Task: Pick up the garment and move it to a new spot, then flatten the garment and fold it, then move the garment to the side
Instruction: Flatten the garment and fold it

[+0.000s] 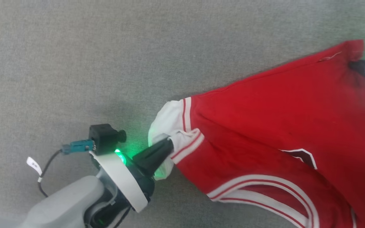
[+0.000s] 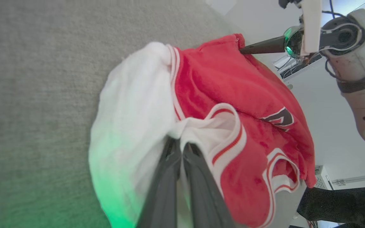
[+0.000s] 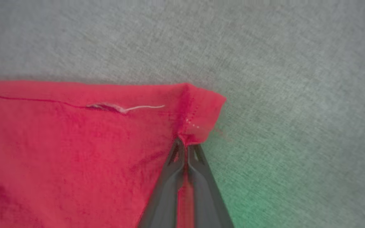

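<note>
Head view: the garment (image 1: 280, 120) is seen over the grey fabric surface (image 1: 74, 63), held between both claws. Its white sleeve end (image 1: 166, 123) is pinched by the closed left gripper (image 1: 169, 141); a red hem corner (image 3: 201, 107) is clamped by the closed right gripper (image 3: 185, 144). Bare surface is left open beyond the garment's upper edge and past the sleeve.

Light is soft and even across the grey bench (image 1: 74, 47), with a thin shadow along the edge of the shirt (image 1: 280, 104). A green lamp (image 1: 120, 156) by the left claw (image 1: 169, 141) tints the white sleeve (image 2: 128, 110); a green cast lies at 5 o'clock in the right wrist view. Both wrist views are blurred near the fingers (image 3: 169, 183), and the left one bows at its edges.
</note>
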`<state>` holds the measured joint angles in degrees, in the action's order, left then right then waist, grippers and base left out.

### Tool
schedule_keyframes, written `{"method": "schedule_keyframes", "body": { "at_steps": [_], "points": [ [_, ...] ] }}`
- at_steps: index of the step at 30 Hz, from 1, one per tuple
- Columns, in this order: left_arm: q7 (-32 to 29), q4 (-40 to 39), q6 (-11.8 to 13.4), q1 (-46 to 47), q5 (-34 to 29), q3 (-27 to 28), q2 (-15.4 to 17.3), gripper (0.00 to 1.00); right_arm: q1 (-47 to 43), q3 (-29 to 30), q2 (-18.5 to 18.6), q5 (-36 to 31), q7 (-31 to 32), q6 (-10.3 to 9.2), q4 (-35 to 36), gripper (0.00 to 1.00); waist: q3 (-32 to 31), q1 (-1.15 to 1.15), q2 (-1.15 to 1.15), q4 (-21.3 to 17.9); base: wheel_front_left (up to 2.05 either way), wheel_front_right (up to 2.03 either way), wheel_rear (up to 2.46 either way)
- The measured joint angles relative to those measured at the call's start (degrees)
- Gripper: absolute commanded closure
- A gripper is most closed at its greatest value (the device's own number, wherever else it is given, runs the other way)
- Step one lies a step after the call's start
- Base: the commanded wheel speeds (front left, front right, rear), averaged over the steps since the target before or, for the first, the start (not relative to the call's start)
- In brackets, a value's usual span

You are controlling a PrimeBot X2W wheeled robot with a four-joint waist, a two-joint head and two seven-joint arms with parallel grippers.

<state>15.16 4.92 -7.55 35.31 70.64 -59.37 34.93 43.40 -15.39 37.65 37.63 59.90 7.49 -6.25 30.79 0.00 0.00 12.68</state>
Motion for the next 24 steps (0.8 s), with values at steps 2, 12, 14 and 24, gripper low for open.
{"method": "schedule_keyframes", "body": {
  "at_steps": [2,12,14,24],
  "points": [
    [0.0,0.5,0.0,0.1,0.3,0.4,0.2,1.0,0.0,0.6,-1.2,0.1,-3.4,0.0,-1.3,1.0,-0.8,0.0,0.0,-0.3,0.0,0.0,0.0],
    [0.0,0.3,0.1,5.3,4.9,6.1,4.0,1.0,4.7,9.4,-6.5,-1.8,-19.9,0.01,-10.2,1.0,-5.6,0.0,0.0,-3.8,0.0,0.0,0.0],
    [0.0,0.3,0.1,8.8,6.6,6.0,5.1,1.0,7.0,12.9,-8.0,-3.4,-22.6,0.01,-12.6,1.0,-6.1,0.0,0.0,-4.9,0.0,0.0,0.0],
    [-5.1,10.6,0.1,36.3,14.8,11.4,5.5,1.0,28.3,26.4,-15.2,-14.7,-35.6,0.04,-23.8,1.0,-3.1,0.0,0.0,-8.6,0.0,0.0,0.0]
  ]
}}
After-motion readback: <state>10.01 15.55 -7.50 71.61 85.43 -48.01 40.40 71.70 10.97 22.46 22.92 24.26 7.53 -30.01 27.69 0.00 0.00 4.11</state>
